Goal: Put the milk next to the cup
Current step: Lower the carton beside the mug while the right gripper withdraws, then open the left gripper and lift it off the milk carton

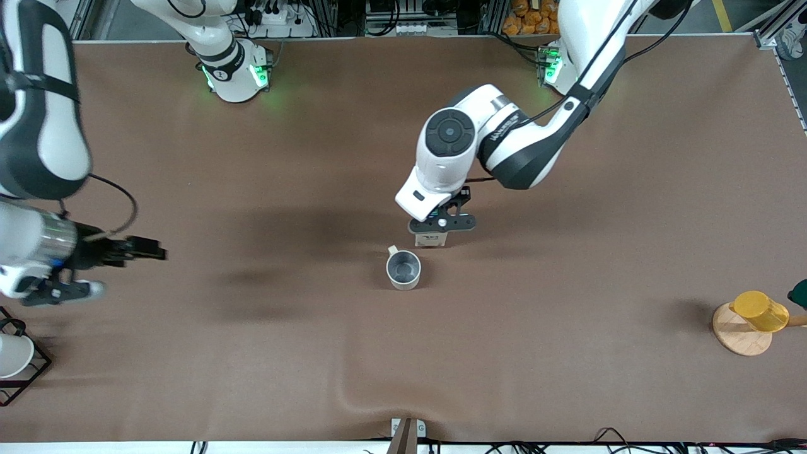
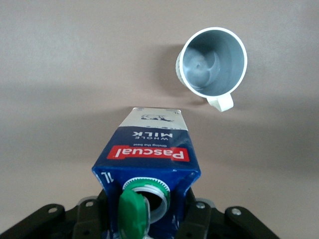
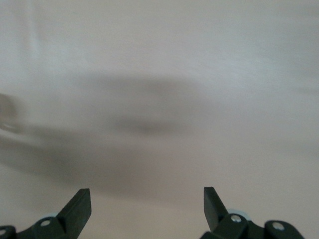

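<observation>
My left gripper (image 1: 441, 226) is shut on the milk (image 1: 431, 239), a dark blue carton with a red label band. It holds the carton upright at the table surface; I cannot tell if it rests there. In the left wrist view the gripper (image 2: 144, 221) grips the carton (image 2: 149, 149) below its open green cap. The cup (image 1: 403, 269), pale with a grey inside, stands close beside the milk, nearer to the front camera. It also shows in the left wrist view (image 2: 213, 62), apart from the carton. My right gripper (image 1: 146, 250) is open and empty (image 3: 146, 201) over bare table at the right arm's end.
A yellow cup (image 1: 760, 310) lies on a round wooden stand (image 1: 739, 335) at the left arm's end. A black wire rack (image 1: 34, 372) with a white cup (image 1: 12, 356) stands at the right arm's end. The brown cloth has a wrinkle (image 1: 353, 392) near the front edge.
</observation>
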{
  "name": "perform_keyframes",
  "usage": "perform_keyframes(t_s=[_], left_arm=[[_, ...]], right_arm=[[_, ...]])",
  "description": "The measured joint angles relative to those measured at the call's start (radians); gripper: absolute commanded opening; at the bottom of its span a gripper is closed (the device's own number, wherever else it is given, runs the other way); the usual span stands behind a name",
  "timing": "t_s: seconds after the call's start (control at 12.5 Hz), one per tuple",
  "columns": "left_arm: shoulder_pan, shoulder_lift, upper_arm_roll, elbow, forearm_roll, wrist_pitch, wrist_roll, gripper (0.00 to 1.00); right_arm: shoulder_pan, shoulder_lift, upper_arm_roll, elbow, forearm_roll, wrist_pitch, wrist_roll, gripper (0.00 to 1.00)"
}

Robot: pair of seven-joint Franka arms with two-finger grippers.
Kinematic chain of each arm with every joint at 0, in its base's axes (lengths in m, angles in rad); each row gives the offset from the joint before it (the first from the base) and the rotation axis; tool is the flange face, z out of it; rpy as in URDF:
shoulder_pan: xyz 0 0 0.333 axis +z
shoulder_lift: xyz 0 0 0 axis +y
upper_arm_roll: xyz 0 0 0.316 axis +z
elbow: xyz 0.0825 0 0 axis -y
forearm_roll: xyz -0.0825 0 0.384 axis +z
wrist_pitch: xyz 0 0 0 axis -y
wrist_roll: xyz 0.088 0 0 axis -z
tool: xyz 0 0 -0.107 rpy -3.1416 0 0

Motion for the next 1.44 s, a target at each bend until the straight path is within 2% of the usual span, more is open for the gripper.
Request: perform_keyframes(t_s=[0.16,0.48,0.8,0.88,0.96,1.04,1.44], left_arm=[[-0.022,0.027,0.005,0.030,0.009,0.000,0.000,0.54],[-0.039,0.052,0.008,0.055,0.009,0.017,0.000,0.54],[-0.051,0.073,0.009,0.057,0.009,0.061,0.000,0.55],[-0.052,0.079,0.009,0.058,0.009,0.064,0.000,0.63],[-0.052,0.085,0.010,0.058,0.009,0.065,0.000,0.78],[-0.052,0.090,0.010,0.058,0.009,0.066,0.000,1.00],[-0.052,0.095,0.010,0.075,0.009,0.071,-0.031,1.00]], right_arm=[[-0.004,-0.065,0.006,-0.007,-0.073,-0.038,-0.005,1.00],[-0.003,-0.192,0.014,-0.009,-0.085,-0.117,-0.004,1.00],[-0.006,-0.241,0.009,-0.008,-0.087,-0.141,-0.004,1.00],[-0.006,-0.257,0.008,-0.007,-0.087,-0.147,-0.001,1.00],[-0.006,-0.276,0.008,-0.007,-0.087,-0.153,0.005,1.00],[-0.006,-0.297,0.008,-0.007,-0.087,-0.162,0.020,1.00],[0.016,-0.342,-0.006,-0.007,-0.087,-0.214,0.105,1.00]])
